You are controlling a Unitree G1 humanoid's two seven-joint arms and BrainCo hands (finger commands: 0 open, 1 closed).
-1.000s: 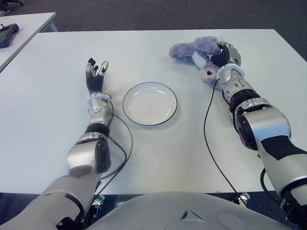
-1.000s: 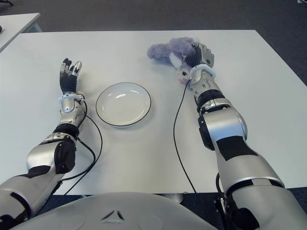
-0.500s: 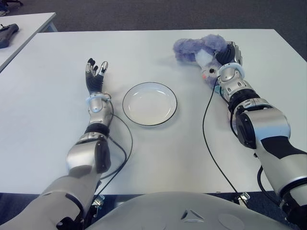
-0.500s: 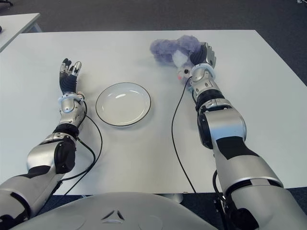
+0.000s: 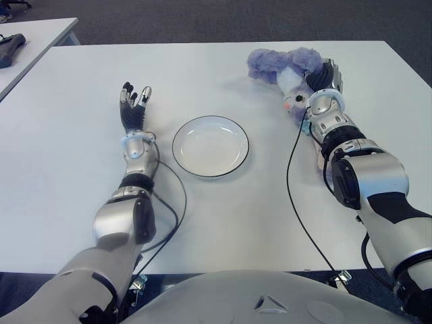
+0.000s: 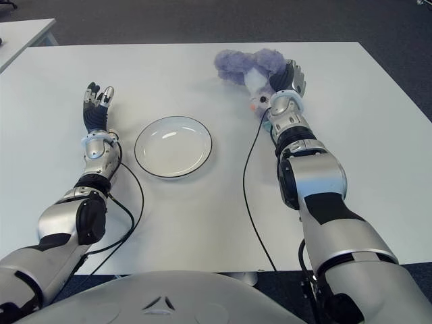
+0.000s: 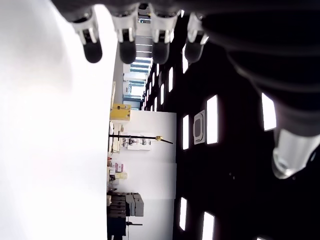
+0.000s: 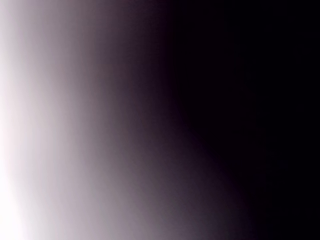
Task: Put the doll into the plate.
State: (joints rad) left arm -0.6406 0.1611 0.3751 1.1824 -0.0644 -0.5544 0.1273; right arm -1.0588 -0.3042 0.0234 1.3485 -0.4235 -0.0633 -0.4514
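The doll (image 5: 280, 62), a fluffy purple plush with a white face, is at the far right of the white table (image 5: 67, 148). My right hand (image 5: 322, 77) is curled around its right side, and the doll has moved along with it. The right wrist view is covered and shows only a dark blur. The white plate (image 5: 210, 146) with a dark rim stands empty at the table's middle, left of and nearer than the doll. Left of the plate, my left hand (image 5: 133, 104) is idle; its fingers (image 7: 125, 45) are straight and hold nothing.
A black cable (image 5: 291, 175) runs from my right wrist down over the table's front edge. Another cable (image 5: 177, 196) loops beside my left forearm. A second table (image 5: 34, 30) stands at the far left with a dark object (image 5: 10, 47) on it.
My right hand has shifted to the right and farther back, and the doll has gone with it, away from the plate. The left hand has stayed where it was.
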